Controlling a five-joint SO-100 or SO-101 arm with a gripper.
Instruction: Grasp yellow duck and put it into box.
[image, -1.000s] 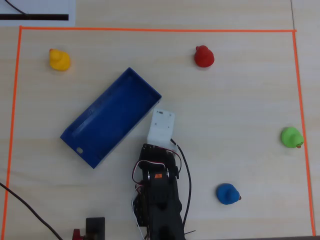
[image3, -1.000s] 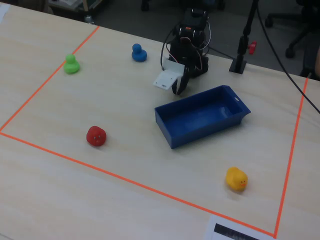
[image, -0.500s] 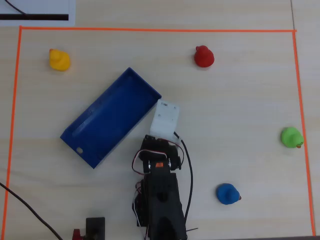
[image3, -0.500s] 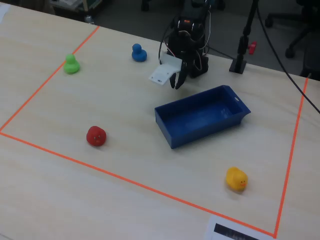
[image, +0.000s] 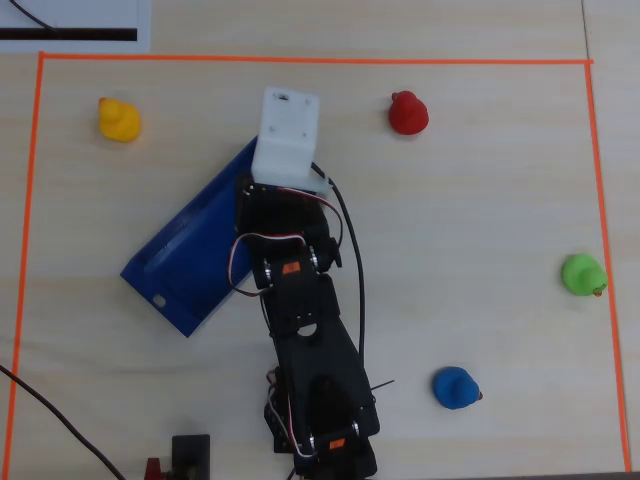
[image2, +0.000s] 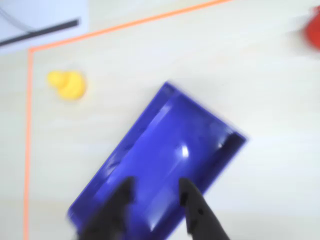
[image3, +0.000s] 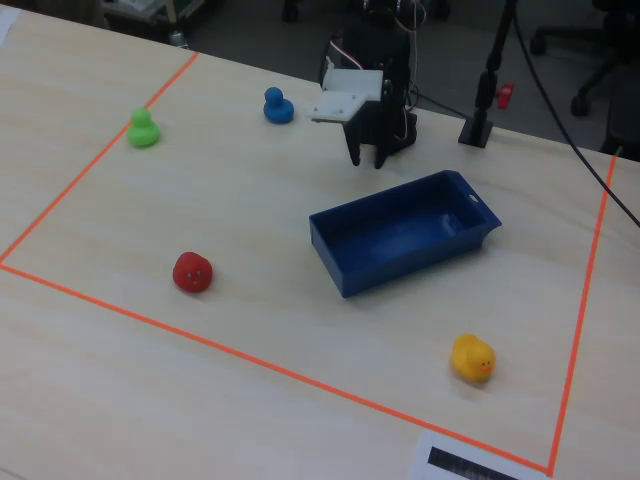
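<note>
The yellow duck (image: 118, 120) sits alone on the table near the top left corner of the orange tape in the overhead view. It also shows in the wrist view (image2: 67, 84) and the fixed view (image3: 473, 358). The blue box (image: 190, 260) lies at an angle on the table, empty inside (image2: 170, 145), with its walls plain in the fixed view (image3: 400, 265). My gripper (image2: 156, 184) is open and empty, hanging above the box's near end (image3: 366, 160). It is well apart from the duck. In the overhead view the white wrist housing hides the fingers.
A red duck (image: 408, 113), a green duck (image: 583, 274) and a blue duck (image: 455, 388) sit apart on the table. An orange tape line (image: 300, 60) frames the work area. A white sheet with a black bar (image: 70, 25) lies outside it.
</note>
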